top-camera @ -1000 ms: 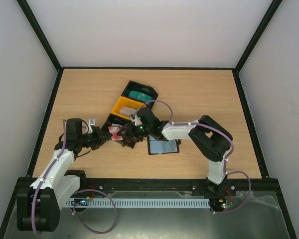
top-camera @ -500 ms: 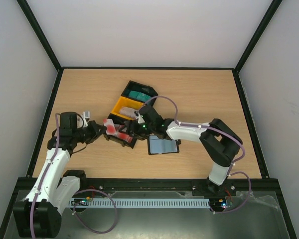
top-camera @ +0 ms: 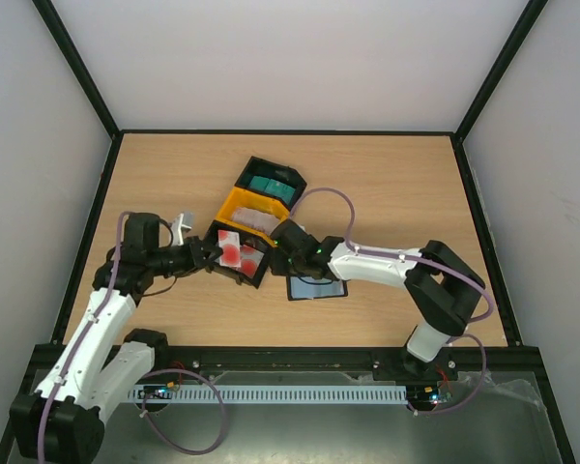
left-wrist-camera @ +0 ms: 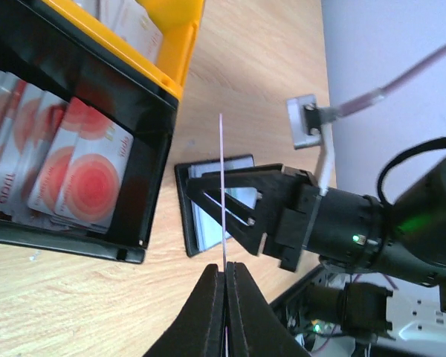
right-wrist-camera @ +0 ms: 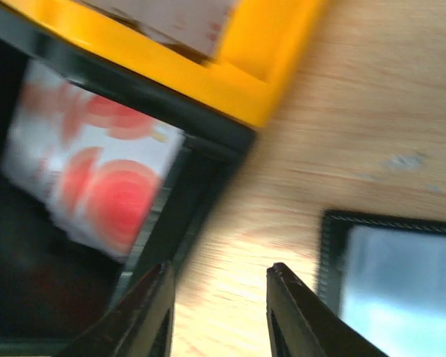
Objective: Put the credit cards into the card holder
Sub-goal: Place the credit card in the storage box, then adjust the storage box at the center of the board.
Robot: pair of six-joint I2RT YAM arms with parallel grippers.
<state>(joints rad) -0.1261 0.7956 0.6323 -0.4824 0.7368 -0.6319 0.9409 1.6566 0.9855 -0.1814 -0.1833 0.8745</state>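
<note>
My left gripper (top-camera: 213, 254) is shut on a red-and-white credit card (top-camera: 234, 251), held over the near black bin. In the left wrist view the card (left-wrist-camera: 222, 186) shows edge-on as a thin line rising from the closed fingertips (left-wrist-camera: 225, 269). My right gripper (top-camera: 280, 254) hangs just right of it, open, with nothing between its fingers (right-wrist-camera: 157, 305). The card holder (top-camera: 317, 287) lies open flat on the table below the right gripper. It appears at the right edge of the right wrist view (right-wrist-camera: 394, 275) and partly hidden behind the right gripper in the left wrist view (left-wrist-camera: 202, 227).
Three bins stand in a diagonal row: a near black bin (top-camera: 254, 277) with red-and-white cards (left-wrist-camera: 82, 175), a yellow bin (top-camera: 240, 205) with pale cards, and a far black bin (top-camera: 274, 182) with teal cards. Black frame rails border the table.
The right gripper has moved to the right, toward the card holder. The left gripper has lifted the card higher over the near black bin.
</note>
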